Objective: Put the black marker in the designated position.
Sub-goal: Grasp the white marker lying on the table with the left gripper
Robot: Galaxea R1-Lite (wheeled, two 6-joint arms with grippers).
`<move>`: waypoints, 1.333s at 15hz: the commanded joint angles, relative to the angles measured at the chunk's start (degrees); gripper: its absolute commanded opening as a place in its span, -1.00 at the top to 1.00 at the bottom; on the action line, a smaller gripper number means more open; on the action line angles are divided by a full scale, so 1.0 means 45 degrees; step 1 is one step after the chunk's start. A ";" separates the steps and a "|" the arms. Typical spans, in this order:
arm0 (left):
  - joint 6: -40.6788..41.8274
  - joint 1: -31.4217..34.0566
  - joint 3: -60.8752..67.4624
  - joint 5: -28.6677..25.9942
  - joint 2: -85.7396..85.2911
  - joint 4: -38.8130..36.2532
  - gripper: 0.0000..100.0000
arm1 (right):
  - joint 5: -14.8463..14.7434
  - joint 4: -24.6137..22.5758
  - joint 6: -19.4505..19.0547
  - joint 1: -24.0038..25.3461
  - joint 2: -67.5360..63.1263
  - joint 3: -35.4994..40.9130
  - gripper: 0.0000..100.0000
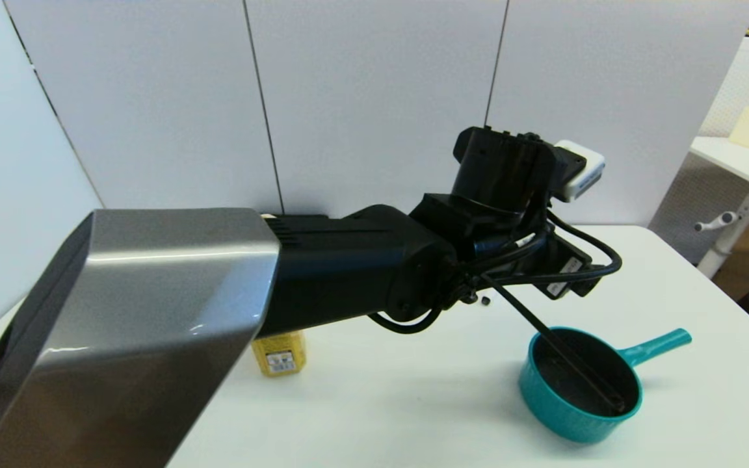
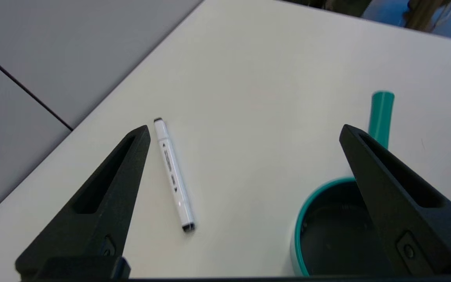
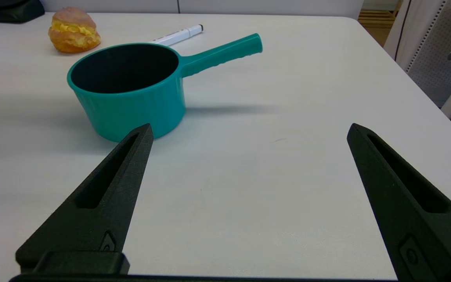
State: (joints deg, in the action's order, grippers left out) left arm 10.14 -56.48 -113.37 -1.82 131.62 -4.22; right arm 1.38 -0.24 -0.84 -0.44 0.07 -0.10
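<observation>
The black marker [image 2: 174,174] is a slim white pen with small dark ends, lying flat on the white table [image 2: 272,78] near the back wall. My left gripper [image 2: 244,128] hovers above it, open wide, with the marker just inside one finger [image 2: 108,196] and untouched. The other finger [image 2: 397,199] hangs over the teal pot [image 2: 300,227]. In the head view my left arm [image 1: 348,273] hides the marker. The right wrist view shows the marker [image 3: 176,36] behind the pot [image 3: 131,98]. My right gripper [image 3: 249,127] rests open and low, empty. Nothing on the tabletop marks the designated position.
A teal pot [image 1: 579,383] with its handle [image 1: 657,344] pointing right stands at the table's right. A yellow jar [image 1: 278,354] sits partly under my left arm. A cream puff [image 3: 74,30] lies beyond the pot. The back wall panels [image 1: 374,97] run close behind.
</observation>
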 commanded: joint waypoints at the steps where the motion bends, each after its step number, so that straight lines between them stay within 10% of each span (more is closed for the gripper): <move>1: -0.0105 0.0481 -0.0001 -0.0065 0.0946 -0.1153 -1.00 | 0.0006 -0.0004 -0.0008 0.0000 -0.0016 0.0002 -1.00; 20: -0.0926 0.1320 -0.0001 -0.0143 0.2938 -0.2871 -1.00 | -0.0013 -0.0004 -0.0008 0.0000 -0.0016 0.0002 -1.00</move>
State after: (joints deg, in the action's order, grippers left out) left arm 5.92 -50.49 -113.37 -2.43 143.76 -16.99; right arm 1.32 -0.24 -0.85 -0.46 0.07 -0.10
